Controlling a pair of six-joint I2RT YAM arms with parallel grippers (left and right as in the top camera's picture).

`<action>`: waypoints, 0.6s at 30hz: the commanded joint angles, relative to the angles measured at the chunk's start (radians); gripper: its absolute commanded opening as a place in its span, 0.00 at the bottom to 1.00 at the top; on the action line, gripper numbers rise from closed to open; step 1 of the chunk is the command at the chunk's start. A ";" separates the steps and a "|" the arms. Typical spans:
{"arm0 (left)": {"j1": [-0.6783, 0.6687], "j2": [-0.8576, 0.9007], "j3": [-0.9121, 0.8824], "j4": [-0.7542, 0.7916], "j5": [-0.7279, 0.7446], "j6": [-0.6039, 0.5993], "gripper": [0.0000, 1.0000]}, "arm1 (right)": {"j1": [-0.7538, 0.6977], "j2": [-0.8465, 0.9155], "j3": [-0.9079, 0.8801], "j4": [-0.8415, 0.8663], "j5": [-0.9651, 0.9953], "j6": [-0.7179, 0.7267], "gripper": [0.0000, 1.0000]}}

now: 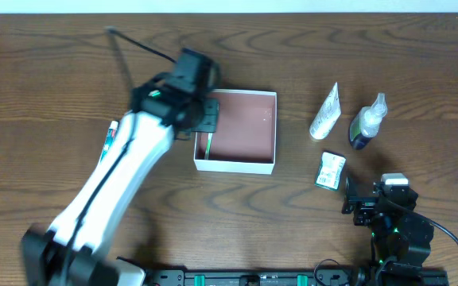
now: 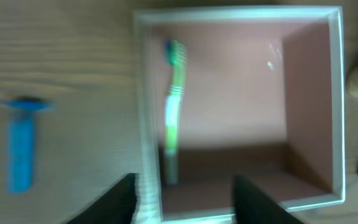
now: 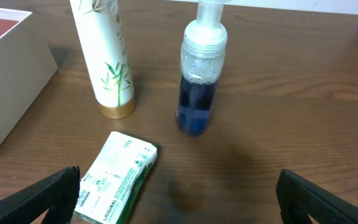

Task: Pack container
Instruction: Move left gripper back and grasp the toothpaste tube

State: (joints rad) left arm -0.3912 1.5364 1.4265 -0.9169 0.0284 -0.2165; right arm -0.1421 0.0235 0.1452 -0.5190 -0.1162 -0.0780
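Observation:
The container is a shallow white-walled box with a pink-brown inside, at the table's middle. A green and white toothbrush lies inside along its left wall, and also shows in the left wrist view. My left gripper is open over the container's left edge. In the left wrist view my left gripper straddles the container's near corner and holds nothing. My right gripper is open and empty at the front right. In the right wrist view my right gripper is just in front of a green-white packet.
Right of the container lie a white tube, a clear bottle of dark blue liquid and the green-white packet. A blue object lies left of the container. The container's corner shows in the right wrist view.

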 commanded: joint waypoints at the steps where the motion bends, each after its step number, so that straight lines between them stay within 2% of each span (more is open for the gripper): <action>1: 0.109 -0.095 0.024 -0.052 -0.250 0.068 0.63 | -0.006 -0.004 -0.002 -0.001 -0.004 -0.013 0.99; 5: 0.290 -0.095 0.013 -0.104 -0.249 0.172 0.72 | -0.006 -0.004 -0.002 -0.001 -0.004 -0.013 0.99; 10: 0.505 0.024 -0.007 -0.096 -0.011 0.290 0.79 | -0.006 -0.004 -0.002 -0.001 -0.004 -0.013 0.99; 14: 0.591 0.153 -0.007 -0.096 0.034 0.365 0.79 | -0.006 -0.004 -0.002 -0.001 -0.004 -0.013 0.99; 18: 0.618 0.263 -0.007 -0.073 0.043 0.430 0.78 | -0.006 -0.004 -0.002 -0.001 -0.004 -0.013 0.99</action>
State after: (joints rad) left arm 0.2180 1.7489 1.4303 -0.9936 0.0261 0.1165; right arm -0.1421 0.0235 0.1452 -0.5190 -0.1162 -0.0780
